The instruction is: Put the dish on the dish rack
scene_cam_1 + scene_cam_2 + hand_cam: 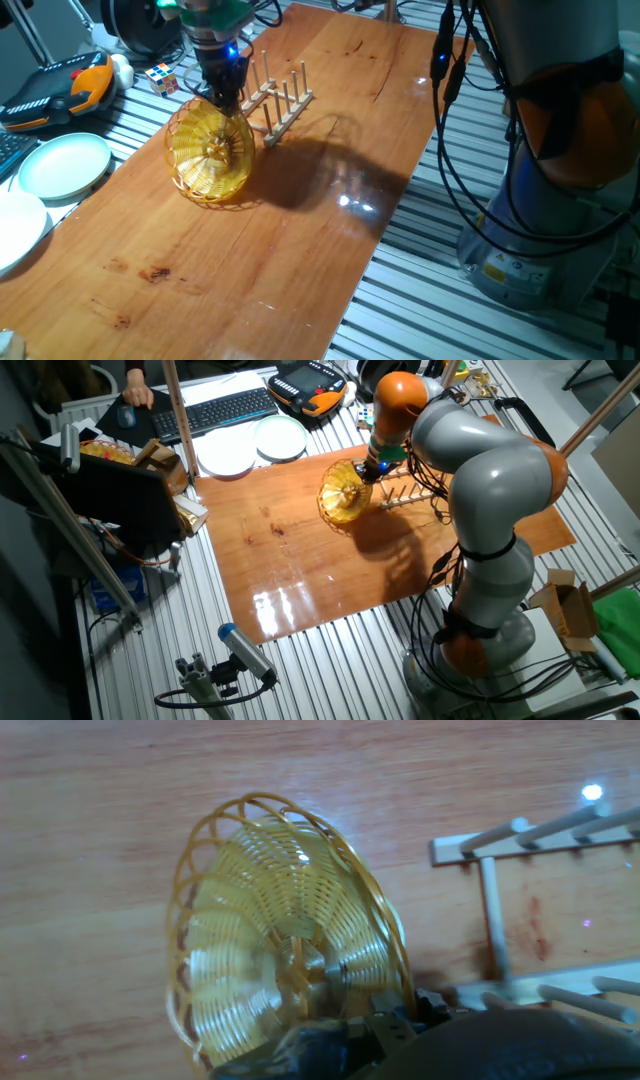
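Note:
The dish is a round golden-yellow woven wire basket, held up on its edge and tilted just in front of the dish rack. My gripper is shut on the dish's top rim. The dish's lower rim is at or just above the wooden table. From the other fixed view the dish sits left of the rack, under the gripper. The hand view looks down into the dish, with the rack's pegs to the right; the fingertips themselves are mostly hidden.
A pale green plate and a white plate lie off the table's left edge. A Rubik's cube and an orange-black pendant sit behind them. Cables hang by the robot base on the right.

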Available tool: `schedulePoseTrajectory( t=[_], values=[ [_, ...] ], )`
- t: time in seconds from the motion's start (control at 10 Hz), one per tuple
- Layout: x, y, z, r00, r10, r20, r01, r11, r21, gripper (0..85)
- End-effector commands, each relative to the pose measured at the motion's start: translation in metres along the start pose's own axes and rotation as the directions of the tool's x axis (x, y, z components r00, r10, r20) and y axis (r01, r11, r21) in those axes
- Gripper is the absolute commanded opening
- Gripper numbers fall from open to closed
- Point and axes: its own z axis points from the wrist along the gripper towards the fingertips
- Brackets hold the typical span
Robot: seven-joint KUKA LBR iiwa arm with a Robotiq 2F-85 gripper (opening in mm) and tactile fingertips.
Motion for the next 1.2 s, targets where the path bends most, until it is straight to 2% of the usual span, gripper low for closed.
schedulePoseTrajectory(
  t=[0.0, 0.3, 0.9, 1.0, 1.1],
  values=[
    [-0.0004, -0.0003, 0.0002, 1.000, 0.002, 0.002, -0.002, 1.000, 0.006, 0.7],
    [-0.0017, 0.0001, 0.0014, 1.000, 0.002, 0.007, -0.002, 1.000, 0.010, 0.7],
    [-0.0017, 0.0001, 0.0014, 1.000, 0.030, -0.003, -0.030, 1.000, 0.004, 0.7],
    [-0.0017, 0.0001, 0.0014, 1.000, 0.026, -0.003, -0.025, 0.999, 0.030, 0.7],
    [-0.0017, 0.0001, 0.0014, 1.000, 0.003, 0.003, -0.004, 0.997, 0.079, 0.7]
  ],
)
